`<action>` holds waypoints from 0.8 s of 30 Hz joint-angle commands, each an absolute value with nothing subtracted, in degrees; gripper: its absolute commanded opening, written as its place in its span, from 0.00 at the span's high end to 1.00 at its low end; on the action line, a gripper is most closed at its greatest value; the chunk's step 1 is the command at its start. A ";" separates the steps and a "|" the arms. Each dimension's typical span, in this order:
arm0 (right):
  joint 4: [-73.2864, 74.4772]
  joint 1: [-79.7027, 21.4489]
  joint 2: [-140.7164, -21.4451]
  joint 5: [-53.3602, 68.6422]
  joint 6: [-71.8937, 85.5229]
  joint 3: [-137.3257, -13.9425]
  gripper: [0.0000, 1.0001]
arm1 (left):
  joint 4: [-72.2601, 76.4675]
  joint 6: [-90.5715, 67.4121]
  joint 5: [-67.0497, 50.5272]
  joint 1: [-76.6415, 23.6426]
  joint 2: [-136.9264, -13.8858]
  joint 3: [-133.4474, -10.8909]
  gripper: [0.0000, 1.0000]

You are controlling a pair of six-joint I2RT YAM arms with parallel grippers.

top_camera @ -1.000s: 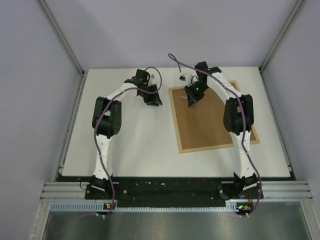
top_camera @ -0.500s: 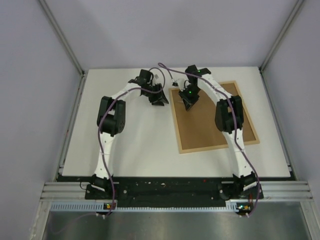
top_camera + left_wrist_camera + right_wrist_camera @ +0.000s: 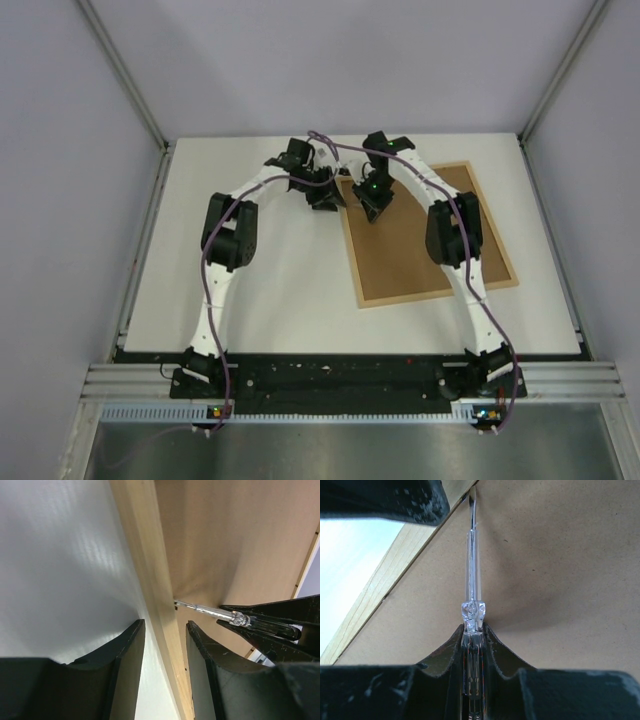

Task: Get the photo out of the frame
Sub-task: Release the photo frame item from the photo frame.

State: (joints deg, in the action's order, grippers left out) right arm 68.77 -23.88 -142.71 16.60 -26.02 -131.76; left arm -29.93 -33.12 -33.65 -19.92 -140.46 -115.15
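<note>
Over the last second the left gripper (image 3: 328, 197) has swung from the bare table (image 3: 270, 290) toward 3 o'clock and now sits at the frame's left rail. The right gripper (image 3: 375, 208) has slid a little toward 9 o'clock to meet it there.

The frame (image 3: 400, 265) lies flat on the right half of the table with its fibreboard back (image 3: 560, 555) facing up. Its long sides run roughly from 11 to 5 o'clock. The photo does not show from this side.

Both grippers work near the frame's 11 o'clock corner. In the left wrist view the left gripper's (image 3: 165, 625) fingers are spread. They straddle the light wood rail (image 3: 145, 555), one finger over the white table and the other over the brown back.

The right gripper's (image 3: 472, 627) fingers are pressed together on a clear-shafted tool (image 3: 472, 555). The tool points toward 12 o'clock in the right wrist view, and its tip meets the seam where the fibreboard joins the rail. The left wrist camera shows the same tool (image 3: 210, 611) coming in from 3 o'clock, its tip at the rail's inner edge.
</note>
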 commanded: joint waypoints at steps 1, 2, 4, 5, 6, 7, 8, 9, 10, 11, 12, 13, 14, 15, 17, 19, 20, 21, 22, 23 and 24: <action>69.96 -26.54 -141.60 16.79 -27.42 -132.54 1.00 | -31.38 -32.26 -31.64 -21.44 -143.35 -115.84 0.55; 69.44 -26.98 -141.07 16.79 -27.51 -132.28 1.00 | -31.38 -32.34 -31.64 -21.53 -143.52 -115.84 0.55; 68.21 -27.86 -139.84 16.70 -27.42 -131.66 1.00 | -31.46 -32.26 -31.73 -21.71 -143.53 -115.84 0.55; 67.68 -28.21 -139.31 16.53 -27.16 -131.49 1.00 | -31.55 -32.34 -31.55 -21.80 -143.53 -115.84 0.55; 67.41 -28.56 -138.70 16.52 -27.07 -131.40 1.00 | -31.55 -32.26 -31.47 -21.71 -143.53 -115.75 0.55; 67.24 -28.83 -138.17 16.26 -26.81 -131.57 1.00 | -31.64 -32.17 -31.29 -21.80 -143.35 -115.84 0.55; 67.06 -28.83 -137.64 15.82 -26.55 -131.57 1.00 | -31.73 -31.99 -30.85 -21.80 -143.18 -115.84 0.55; 66.80 -28.83 -136.85 14.78 -26.02 -131.49 1.00 | -31.82 -31.82 -30.50 -21.71 -143.09 -115.84 0.55; 66.54 -28.83 -136.24 13.37 -25.75 -131.14 1.00 | -31.99 -31.64 -30.06 -21.71 -142.82 -115.93 0.54; 66.45 -28.65 -135.19 12.84 -25.75 -130.61 1.00 | -32.25 -31.38 -29.54 -21.80 -142.65 -116.10 0.53; 66.36 -28.22 -133.78 13.09 -25.75 -129.65 1.00 | -32.43 -31.38 -29.10 -21.88 -142.56 -116.10 0.53; 66.10 -27.78 -132.55 13.36 -25.49 -128.25 1.00 | -32.61 -31.29 -28.57 -21.88 -142.47 -116.36 0.53; 65.83 -27.34 -131.15 12.75 -25.05 -127.19 1.00 | -32.69 -31.20 -28.22 -21.88 -142.47 -116.45 0.53; 65.48 -26.81 -130.00 11.44 -24.70 -125.96 1.00 | -32.78 -31.20 -27.69 -21.80 -142.47 -116.54 0.53; 64.43 -25.41 -127.02 9.76 -23.39 -123.67 1.00 | -32.96 -31.20 -26.72 -21.88 -142.30 -116.72 0.54; 63.46 -23.39 -124.38 9.84 -22.16 -121.30 1.00 | -33.57 -31.20 -25.50 -21.80 -142.47 -117.16 0.53; 63.02 -22.25 -122.97 10.37 -21.80 -119.81 1.00 | -33.66 -31.11 -24.97 -21.97 -142.47 -117.33 0.53; 62.32 -21.28 -121.57 10.98 -21.71 -118.32 1.00 | -34.01 -30.94 -24.35 -22.15 -142.56 -117.60 0.53; 61.62 -20.23 -119.99 11.33 -21.80 -116.13 1.00 | -34.54 -30.76 -23.48 -22.24 -142.73 -117.95 0.53; 60.74 -19.26 -118.58 11.51 -21.80 -113.84 1.00 | -34.89 -30.59 -22.68 -22.24 -142.73 -118.30 0.53; 59.95 -18.64 -116.91 11.86 -21.80 -111.90 1.00 | -34.89 -30.41 -22.41 -22.32 -142.91 -118.47 0.53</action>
